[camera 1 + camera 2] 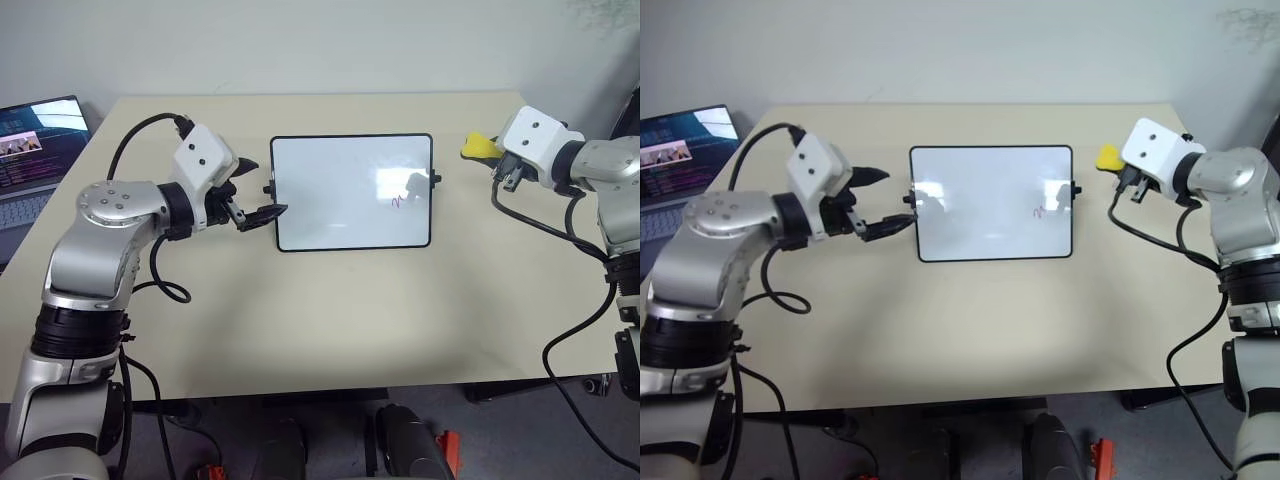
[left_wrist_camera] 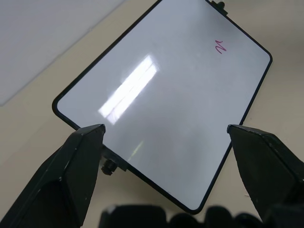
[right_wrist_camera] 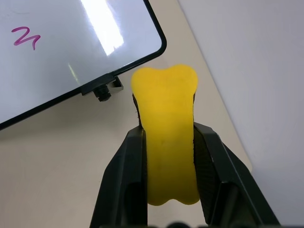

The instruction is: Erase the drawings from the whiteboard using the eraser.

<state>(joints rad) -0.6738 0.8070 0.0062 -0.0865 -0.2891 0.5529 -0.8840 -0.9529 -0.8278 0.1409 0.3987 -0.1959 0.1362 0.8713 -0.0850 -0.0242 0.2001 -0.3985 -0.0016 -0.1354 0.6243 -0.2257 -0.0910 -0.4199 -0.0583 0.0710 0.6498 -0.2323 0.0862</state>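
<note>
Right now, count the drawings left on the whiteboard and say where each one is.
1. A single red squiggle sits on the whiteboard toward its right short side, near the knob there. Glare patches cover part of the board, so a faint mark could be hidden under them.

Whiteboard (image 1: 351, 192) lies mid-table (image 1: 300, 320); laptop (image 1: 35, 150) far left, eraser (image 1: 480, 146) right.

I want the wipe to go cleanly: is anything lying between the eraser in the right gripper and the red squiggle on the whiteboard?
Nothing visible does. The right gripper holds the eraser just off the whiteboard's right short side; the red squiggle lies near that side, with bare board between.
</note>
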